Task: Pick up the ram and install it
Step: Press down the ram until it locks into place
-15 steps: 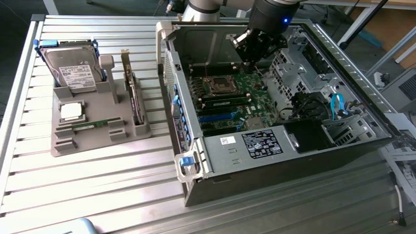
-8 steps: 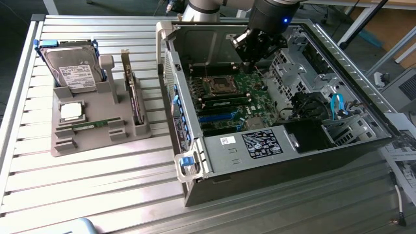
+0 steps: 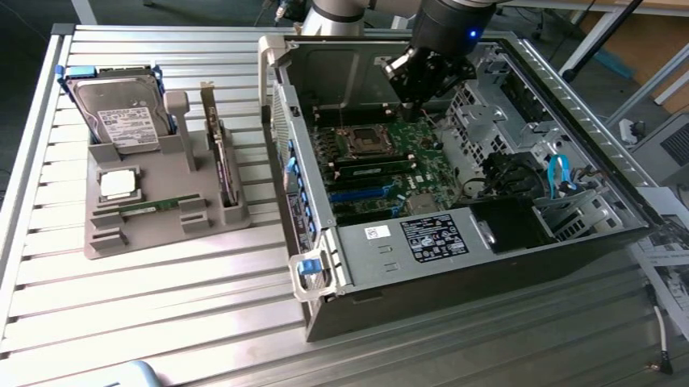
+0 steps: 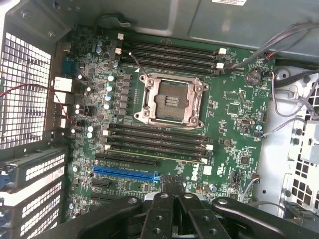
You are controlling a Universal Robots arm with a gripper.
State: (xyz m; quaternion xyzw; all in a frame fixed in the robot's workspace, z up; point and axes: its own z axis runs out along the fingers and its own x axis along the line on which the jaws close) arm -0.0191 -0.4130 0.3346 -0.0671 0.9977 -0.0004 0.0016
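Note:
A slim green ram stick (image 3: 147, 207) lies in the grey holder (image 3: 161, 230) at the exterior view's left, far from my gripper. Another ram stick (image 3: 372, 170) (image 4: 155, 154) appears seated in a slot just beside the empty processor socket (image 4: 172, 101) on the motherboard (image 4: 234, 119). My gripper (image 3: 418, 98) (image 4: 172, 185) hangs inside the open computer case (image 3: 453, 242), above the motherboard. Its fingers are shut together with nothing between them. The other black memory slots (image 4: 169, 52) stand empty.
The grey holder also carries a hard drive (image 3: 124, 113), a square silver processor chip (image 3: 119, 184) and an upright dark expansion card (image 3: 223, 153). Case walls, a drive cage (image 3: 490, 105) and loose cables (image 4: 294, 37) surround the motherboard. A blue slot (image 4: 125, 173) lies near the fingers.

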